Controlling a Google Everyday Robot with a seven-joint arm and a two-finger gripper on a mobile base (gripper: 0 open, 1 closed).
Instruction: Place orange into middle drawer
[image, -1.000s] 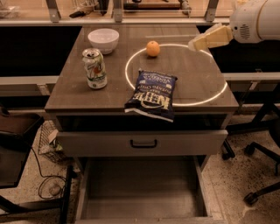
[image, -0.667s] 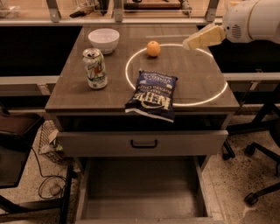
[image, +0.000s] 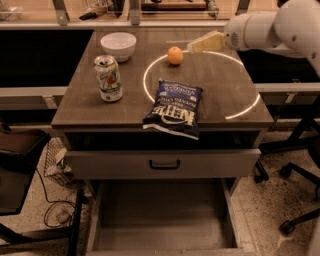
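Tool (image: 196, 46) hovers just beside the small round orange fruit (image: 175, 55) at upper centre of the dark wooden surface (image: 225, 85); spread or closed, I cannot tell. Straddle it squarely, lift over the blue crisp bag (image: 175, 107), and lower into the grey middle drawer (image: 160, 217) at bottom centre.

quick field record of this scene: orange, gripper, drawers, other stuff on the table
orange: on tabletop, rear centre, not held
gripper: over tabletop, beside orange, not around it
middle drawer: pulled open, orange not in it
upper drawer: above it, black handle
also on tabletop: white bowl, soda can, chip bag
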